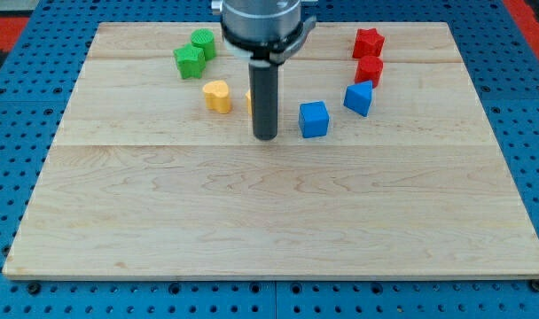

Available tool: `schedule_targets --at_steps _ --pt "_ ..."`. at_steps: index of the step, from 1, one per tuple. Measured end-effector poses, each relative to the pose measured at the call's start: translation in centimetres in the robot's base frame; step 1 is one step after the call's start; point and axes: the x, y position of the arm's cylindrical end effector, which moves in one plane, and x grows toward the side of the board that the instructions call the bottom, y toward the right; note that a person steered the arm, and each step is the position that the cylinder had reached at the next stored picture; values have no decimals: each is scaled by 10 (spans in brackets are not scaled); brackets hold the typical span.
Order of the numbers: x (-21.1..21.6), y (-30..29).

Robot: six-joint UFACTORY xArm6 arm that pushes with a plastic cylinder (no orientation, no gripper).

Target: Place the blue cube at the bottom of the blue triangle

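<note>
Blue cube resting on the table just left of and slightly below the blue triangle, risking a clip of that triangle or an overshoot toward the red blocks if shoved straight rightward. No gripper fitted, only my tip planted left of the cube, near but apart, rod upright with a yellow block half hidden behind.

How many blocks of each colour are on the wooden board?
Green: 2, a green block and a second green block
Red: 2, one red block, another red block
Blue: 2, blue cube, blue triangle
Yellow: 2, yellow heart, a yellow block mostly hidden behind the rod
Total: 8
</note>
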Motion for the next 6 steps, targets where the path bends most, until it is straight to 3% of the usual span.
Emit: schedule_targets --at_steps 2,5,6 --pt "-22 66" --pt "9 73" --pt "10 99"
